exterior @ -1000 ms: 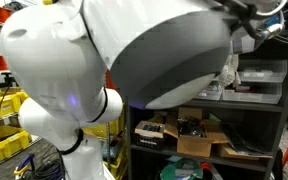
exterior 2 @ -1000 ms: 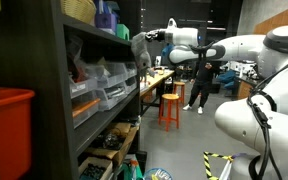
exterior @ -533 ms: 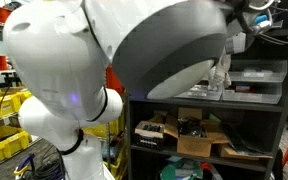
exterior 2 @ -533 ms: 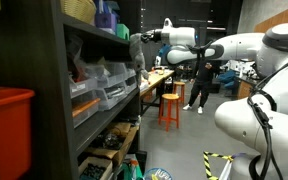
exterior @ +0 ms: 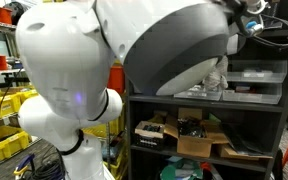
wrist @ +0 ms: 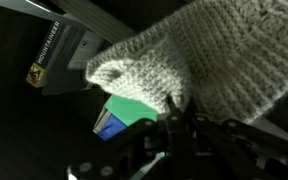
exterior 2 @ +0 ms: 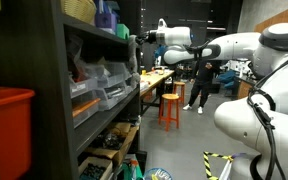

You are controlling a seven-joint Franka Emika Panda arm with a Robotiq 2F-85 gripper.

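Where the tool (wrist: pixel 174 122) pinches it, the knitted cloth (wrist: pixel 209 50) bunches, chunky-ribbed.

Robotics workshop: dark shelving (exterior 2: pixel 54 100) with parts bins (exterior 2: pixel 104 80), long workbench (exterior 2: pixel 156 78), orange stool (exterior 2: pixel 170 105), yellow crates (exterior: pixel 6 108).

A red bin (exterior 2: pixel 6 125) sits by the near end of the shelf (exterior 2: pixel 59 60). Past its far end, a person (exterior 2: pixel 200 88) stands near an orange stool (exterior 2: pixel 170 108). Cardboard boxes (exterior: pixel 197 142) lie on a lower board, with yellow crates (exterior: pixel 2 108) beside the shelf.
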